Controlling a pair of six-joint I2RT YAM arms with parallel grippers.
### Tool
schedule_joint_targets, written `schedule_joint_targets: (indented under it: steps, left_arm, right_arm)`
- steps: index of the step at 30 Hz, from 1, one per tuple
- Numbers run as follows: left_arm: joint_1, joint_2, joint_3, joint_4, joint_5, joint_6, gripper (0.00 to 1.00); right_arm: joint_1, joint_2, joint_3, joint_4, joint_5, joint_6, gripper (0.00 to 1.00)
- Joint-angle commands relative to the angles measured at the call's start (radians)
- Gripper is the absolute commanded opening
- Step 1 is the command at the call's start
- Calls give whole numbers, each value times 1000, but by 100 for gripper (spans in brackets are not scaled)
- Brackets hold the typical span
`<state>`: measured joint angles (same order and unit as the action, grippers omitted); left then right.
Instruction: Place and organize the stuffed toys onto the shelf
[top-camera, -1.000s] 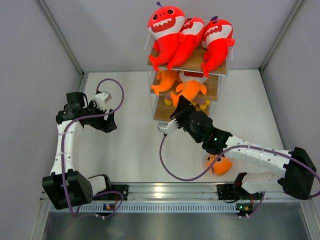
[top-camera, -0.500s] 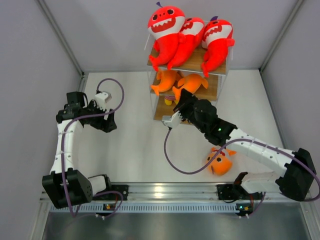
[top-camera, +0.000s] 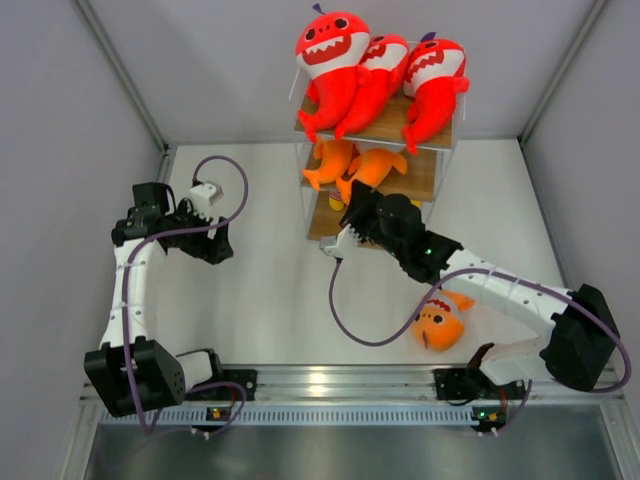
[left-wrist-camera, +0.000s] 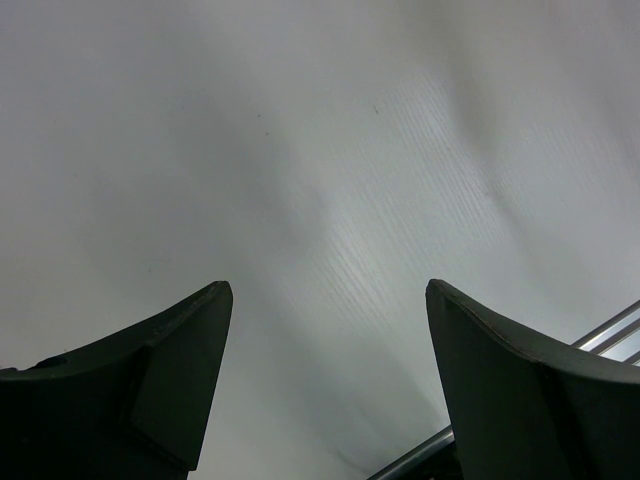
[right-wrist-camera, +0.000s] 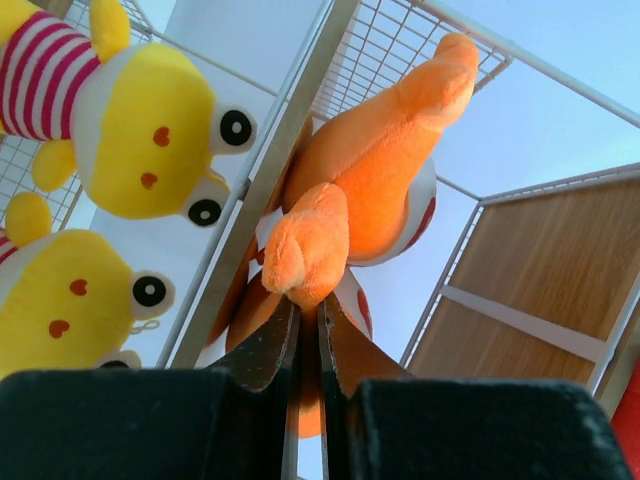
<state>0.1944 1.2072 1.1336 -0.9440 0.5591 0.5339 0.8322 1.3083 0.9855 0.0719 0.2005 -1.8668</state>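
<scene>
Three red shark plushes (top-camera: 372, 70) lie on the top board of the shelf (top-camera: 437, 134). An orange fish (top-camera: 330, 160) lies on the middle board. My right gripper (top-camera: 357, 200) is shut on the tail of a second orange fish (top-camera: 378, 165), holding it at the middle tier; in the right wrist view the fish (right-wrist-camera: 375, 190) rests on the board, its tail in my closed gripper (right-wrist-camera: 308, 310). A third orange fish (top-camera: 438, 322) lies on the table beside my right arm. My left gripper (top-camera: 222, 243) is open and empty, far left of the shelf, over bare table (left-wrist-camera: 330, 160).
Two yellow striped plushes (right-wrist-camera: 140, 130) sit on the shelf's bottom tier, seen in the right wrist view. White walls enclose the table on three sides. A metal rail (top-camera: 320, 382) runs along the near edge.
My right gripper has shifted the orange fish a little at the shelf's middle tier. The third fish on the table is more uncovered. The left arm has not moved.
</scene>
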Motion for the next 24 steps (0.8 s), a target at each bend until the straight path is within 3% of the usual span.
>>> schedule_joint_targets:
  steps: [1,14,16,21,24]
  left_arm:
    - [-4,-5,37,17,-1,14,84]
    - [-4,-6,40,17,2,11,84]
    - [-4,-5,41,17,5,8,84]
    - [-4,-5,41,17,2,9,84]
    - [-4,-1,41,17,2,14,84]
  right_arm:
    - [-18,15,76,25,-52,-54,0]
    - [-61,9,96,14,-85,-68,0]
    - [-67,12,82,26,-93,-61,14]
    - [-68,-29,39,89,-127,-48,62]
    - [-53,-52,19,86,-86,-43,72]
